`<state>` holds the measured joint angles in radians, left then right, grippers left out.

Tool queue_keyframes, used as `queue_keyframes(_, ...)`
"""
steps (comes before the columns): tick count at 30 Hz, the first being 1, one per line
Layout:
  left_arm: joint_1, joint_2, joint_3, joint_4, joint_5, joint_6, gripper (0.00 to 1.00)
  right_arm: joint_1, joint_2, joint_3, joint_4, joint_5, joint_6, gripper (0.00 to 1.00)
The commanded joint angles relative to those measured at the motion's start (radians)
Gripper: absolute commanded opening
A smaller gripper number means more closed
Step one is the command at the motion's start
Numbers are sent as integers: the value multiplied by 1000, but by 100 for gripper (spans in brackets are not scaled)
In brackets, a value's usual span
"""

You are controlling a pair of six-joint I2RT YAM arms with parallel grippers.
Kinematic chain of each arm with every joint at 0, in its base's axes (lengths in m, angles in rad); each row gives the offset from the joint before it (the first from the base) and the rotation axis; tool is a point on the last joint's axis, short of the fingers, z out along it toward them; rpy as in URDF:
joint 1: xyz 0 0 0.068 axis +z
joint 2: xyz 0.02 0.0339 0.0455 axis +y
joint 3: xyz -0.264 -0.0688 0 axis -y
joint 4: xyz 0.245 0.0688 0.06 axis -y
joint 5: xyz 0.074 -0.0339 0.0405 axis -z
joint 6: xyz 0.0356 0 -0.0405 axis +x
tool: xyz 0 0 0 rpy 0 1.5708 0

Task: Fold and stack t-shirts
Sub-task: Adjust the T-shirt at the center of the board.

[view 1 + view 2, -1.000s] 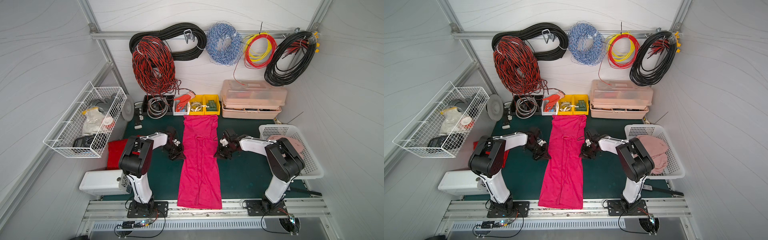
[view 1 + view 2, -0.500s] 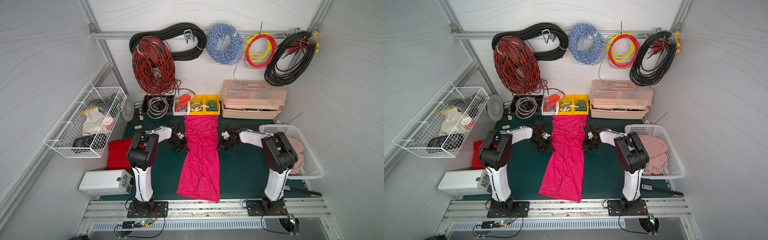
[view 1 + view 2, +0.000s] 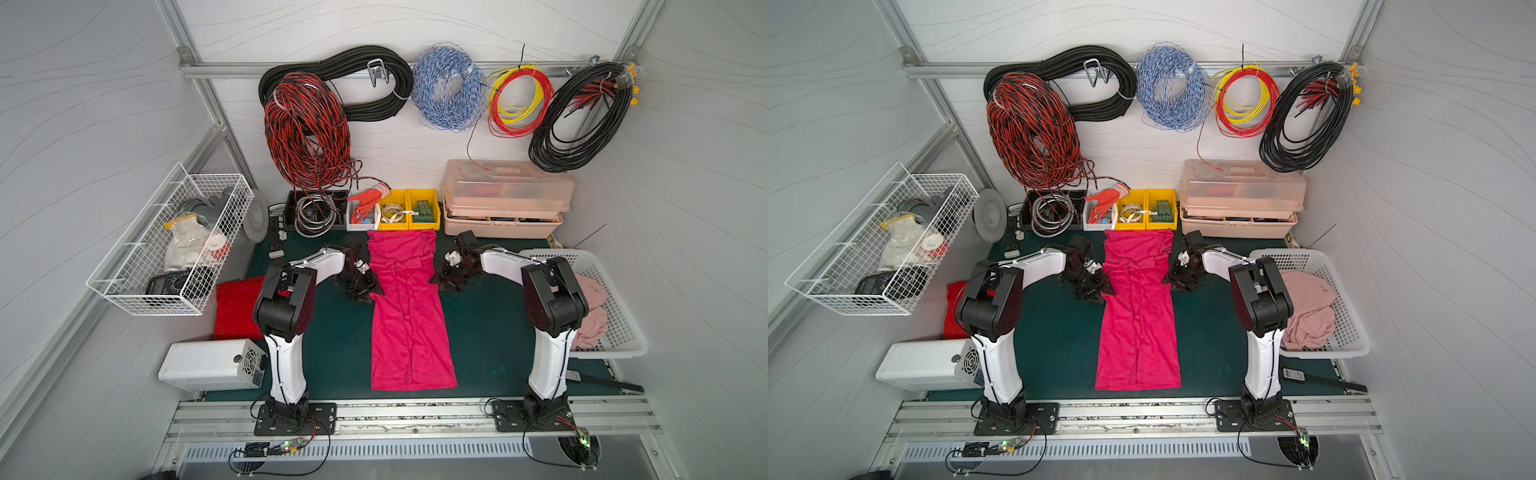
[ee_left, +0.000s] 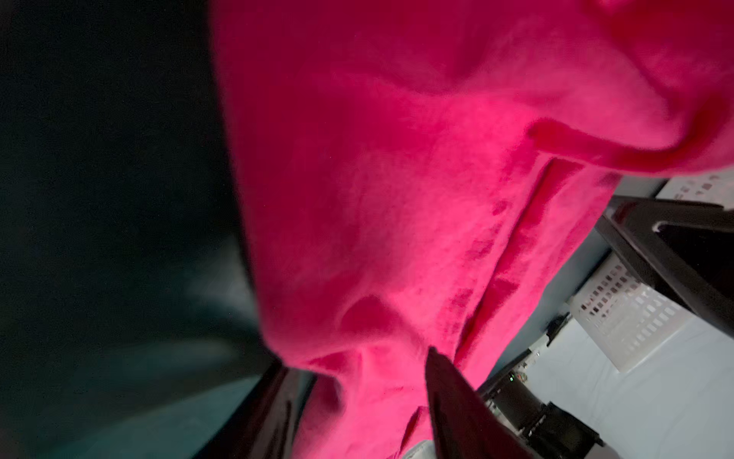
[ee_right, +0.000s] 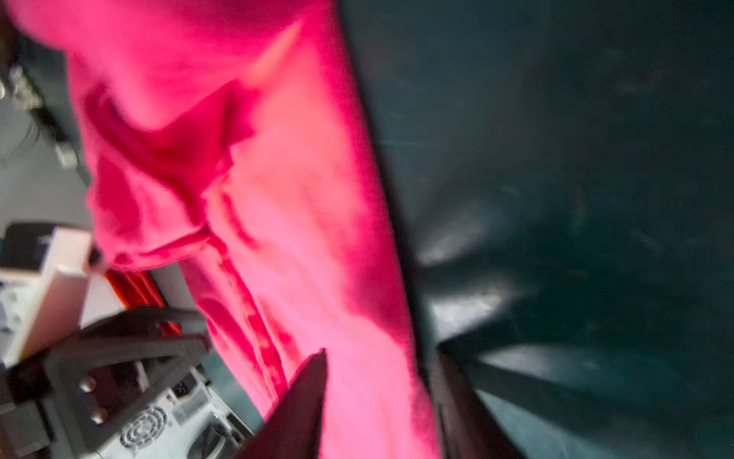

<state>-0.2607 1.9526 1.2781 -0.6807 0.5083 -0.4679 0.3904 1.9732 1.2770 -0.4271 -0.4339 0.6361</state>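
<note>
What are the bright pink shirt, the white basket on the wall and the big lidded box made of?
Pink shirt: soft knit cloth, matte and slightly fuzzy; it creases and lies limp.
Wall basket: thin metal wire, probably white-coated; an open see-through grid.
Lidded box: likely plastic; smooth, cloudy peach lid dimly showing its contents.

Spread t-shirt (image 3: 409, 316) central on mat (image 3: 340, 345), folded t-shirt (image 3: 239, 307) left, basket (image 3: 615, 328) right, bins (image 3: 392, 226) behind
</note>
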Motion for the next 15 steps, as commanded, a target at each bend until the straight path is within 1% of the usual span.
queue_keyframes(1,20,-108,-95,-55,-161,20,67,2,-110,-93,-49,16,13,58)
queue_keyframes(2,25,-160,-133,-58,-165,18,68,4,-151,-137,-43,12,22,61)
queue_keyframes(4,26,-267,-227,-55,-147,13,70,9,-232,-224,-45,11,38,62)
queue_keyframes(6,22,-362,-317,-35,-66,-6,70,21,-319,-316,-56,1,59,62)
queue_keyframes(8,-9,-439,-418,-48,-4,-33,70,42,-415,-418,-56,-19,100,62)
queue_keyframes(10,-79,-511,-493,-70,19,-70,68,74,-520,-506,-55,-39,156,62)
queue_keyframes(11,-126,-552,-525,-66,21,-110,68,97,-570,-538,-58,-34,180,62)
queue_keyframes(14,-265,-665,-624,8,35,-261,67,169,-696,-624,-85,-4,252,61)
queue_keyframes(15,-304,-684,-662,34,32,-309,67,185,-728,-658,-84,-2,280,61)
